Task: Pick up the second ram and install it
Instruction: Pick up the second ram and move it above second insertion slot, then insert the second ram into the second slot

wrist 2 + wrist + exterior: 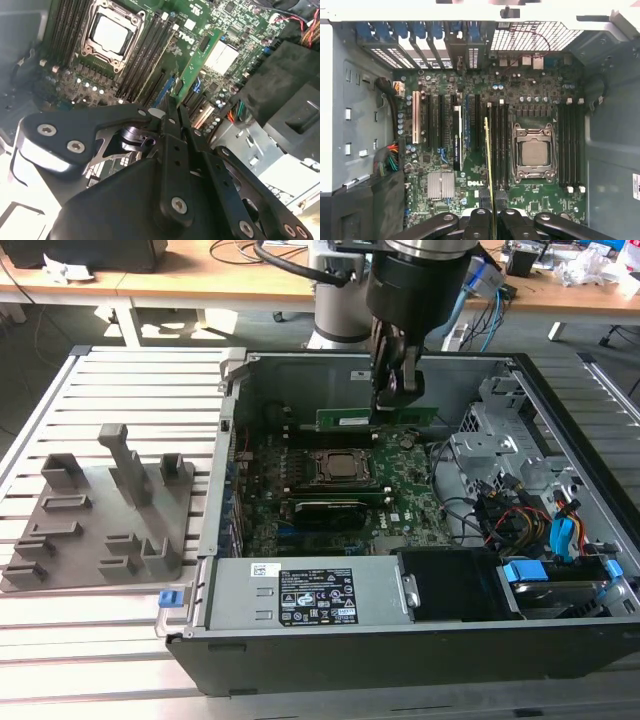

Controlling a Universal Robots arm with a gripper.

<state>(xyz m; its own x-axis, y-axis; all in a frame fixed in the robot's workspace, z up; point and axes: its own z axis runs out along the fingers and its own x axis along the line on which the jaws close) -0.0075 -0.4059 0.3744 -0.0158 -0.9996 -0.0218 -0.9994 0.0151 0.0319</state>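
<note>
One open computer case on the slatted table holds a motherboard; near the case's far edge in the exterior view, the closed gripper pinches the second ram upright.

Arm vertical, wrist down, pincer fingers pinched narrowly together, tips lowermost.

Second ram green; gripper black; motherboard green; holder tray grey; CPU socket silver.
</note>
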